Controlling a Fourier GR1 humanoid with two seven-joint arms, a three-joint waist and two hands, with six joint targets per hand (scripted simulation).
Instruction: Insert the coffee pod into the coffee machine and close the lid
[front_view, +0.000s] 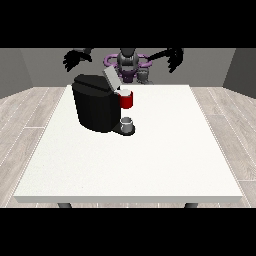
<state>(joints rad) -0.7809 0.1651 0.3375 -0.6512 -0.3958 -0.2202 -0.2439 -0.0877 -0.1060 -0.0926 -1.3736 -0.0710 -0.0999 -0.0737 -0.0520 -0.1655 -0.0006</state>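
1. Black coffee machine (95, 107) standing on the white table (150, 165), toward the far edge and at the view's left of centre.
2. Lid (111, 78) tilted up and open, grey, leaning toward the view's left; not yet closed.
3. Red part at the machine's head (126, 100) with a pale round top, possibly the coffee pod seated in its slot; cannot tell for sure.
4. Small grey cup (127, 123) resting on the machine's base, just below the red part.
5. Hand at the view's left (75, 59) raised above and behind the machine, near its top; dark fingers hanging downward and apart, pinching nothing.
6. Hand at the view's right (175, 59) raised well apart from the machine, off to the side; fingers likewise drooping, spread, holding nothing.
7. Key relation: lid lying forward of and below both hands, between them but closer to the hand at the view's left; lid's long axis slanting up and back.
8. Likely next step: bringing the nearer hand down onto the lid's raised edge to push it shut, if the pod is indeed seated.
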